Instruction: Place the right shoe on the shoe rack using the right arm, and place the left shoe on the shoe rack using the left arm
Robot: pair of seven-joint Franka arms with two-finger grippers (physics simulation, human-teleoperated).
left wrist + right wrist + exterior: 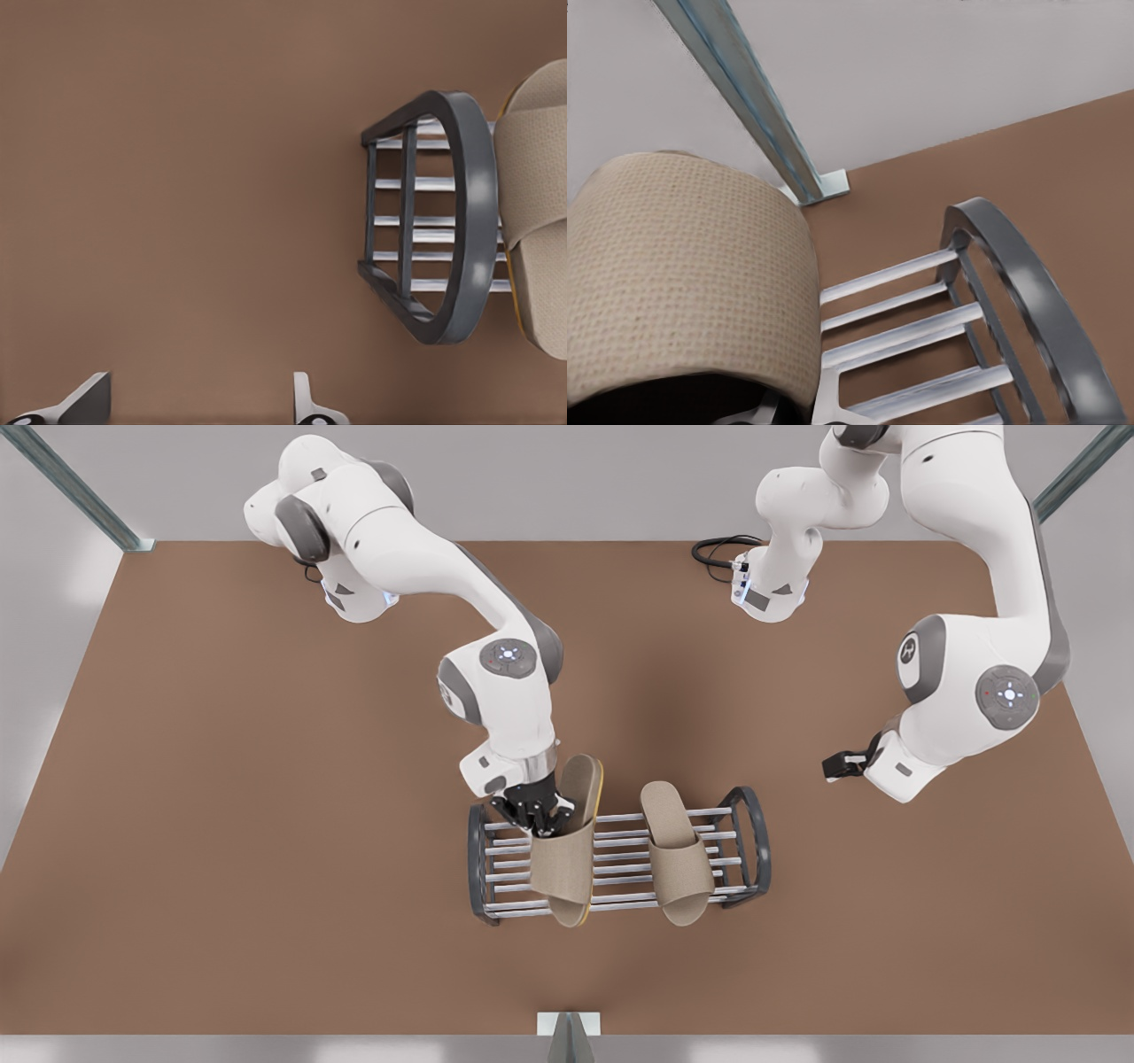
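Note:
The shoe rack [751, 824] stands in the middle of the brown table. On its half toward the front view's right, the left shoe [678, 850] lies flat across the rods. My right gripper [536, 815] is shut on the right shoe [567, 850], which is tilted onto its side over the rack's other half, yellow sole edge showing. That strap [682, 274] sits close in the right wrist view, beside the rack's rods and end frame [1028, 274]. My left gripper [837, 764] hangs open away from the rack, facing its end frame [474, 221] and the left shoe [536, 204].
A black cable [718, 549] coils by the arm base [771, 593] at the back. Metal frame posts stand at the table's back corners [80, 496] and at the front edge's middle [567, 1036]. Bare brown table [221, 824] surrounds the rack.

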